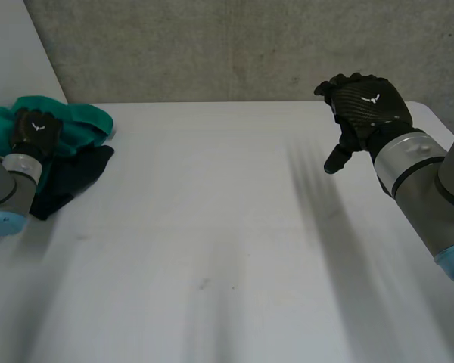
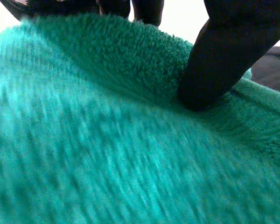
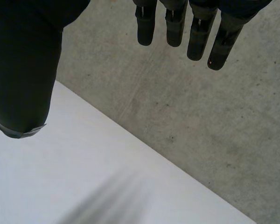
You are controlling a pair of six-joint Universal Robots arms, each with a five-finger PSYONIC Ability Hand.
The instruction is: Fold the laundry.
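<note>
A teal terry towel (image 1: pixel 83 121) is bunched at the table's far left corner, with a dark cloth (image 1: pixel 72 178) next to it. My left hand (image 1: pixel 35 132) moves quickly above the table, gripping the towel. In the left wrist view its thumb (image 2: pixel 224 56) and fingers pinch a raised fold of the teal towel (image 2: pixel 121 140). My right hand (image 1: pixel 367 106) hovers above the table's far right side, fingers (image 3: pixel 196 32) straight and spread apart from the thumb (image 3: pixel 23 70), holding nothing.
The white table (image 1: pixel 227 249) stretches bare across the middle and front. A grey concrete wall (image 1: pixel 234 45) stands behind its far edge. A pale panel (image 1: pixel 7 53) rises at the far left.
</note>
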